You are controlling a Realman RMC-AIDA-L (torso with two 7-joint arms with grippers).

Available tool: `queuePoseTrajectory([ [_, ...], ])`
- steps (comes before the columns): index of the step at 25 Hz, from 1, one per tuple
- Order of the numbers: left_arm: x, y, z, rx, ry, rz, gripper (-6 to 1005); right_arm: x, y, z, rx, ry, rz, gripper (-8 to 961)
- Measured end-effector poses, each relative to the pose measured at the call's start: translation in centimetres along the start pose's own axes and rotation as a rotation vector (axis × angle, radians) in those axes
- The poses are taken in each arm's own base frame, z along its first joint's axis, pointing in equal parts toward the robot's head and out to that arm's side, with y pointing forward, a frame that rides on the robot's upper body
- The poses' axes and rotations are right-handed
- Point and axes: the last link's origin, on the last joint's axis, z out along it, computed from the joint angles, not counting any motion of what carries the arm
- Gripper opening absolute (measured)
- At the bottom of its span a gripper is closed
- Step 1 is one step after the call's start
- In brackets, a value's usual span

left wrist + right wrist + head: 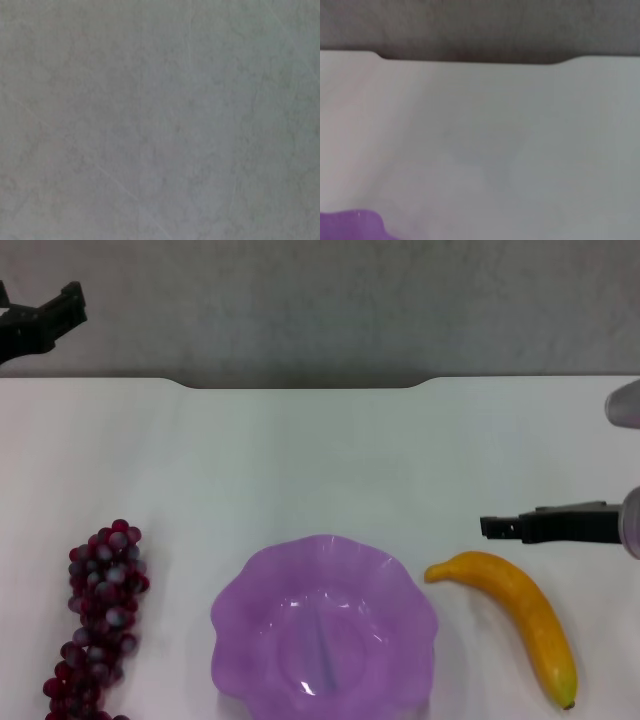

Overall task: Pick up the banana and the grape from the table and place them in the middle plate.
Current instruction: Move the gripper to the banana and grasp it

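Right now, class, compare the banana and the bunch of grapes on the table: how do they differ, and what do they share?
The banana is one smooth, curved yellow-orange piece; the grape is a bunch of many small dark red-purple balls. The banana lies right of the middle plate, the grape left of it. Both rest on the table, outside the plate, ungripped.

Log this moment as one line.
right hand above banana | left hand parked far left | grape, banana on table | plate empty
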Motion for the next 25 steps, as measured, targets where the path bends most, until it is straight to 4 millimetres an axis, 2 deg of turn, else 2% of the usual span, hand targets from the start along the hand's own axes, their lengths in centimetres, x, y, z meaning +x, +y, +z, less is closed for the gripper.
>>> queuePoseTrajectory([
  [13,0.1,0.0,0.1,0.0,0.003,0.001,846,2.3,-0.6,1.1,-0.001,0.1,0.036,869],
  [25,0.0,-0.2,0.1,0.007,0.004,0.0,846,3.6,-2.6,2.1,0.04,0.159,0.09,860],
])
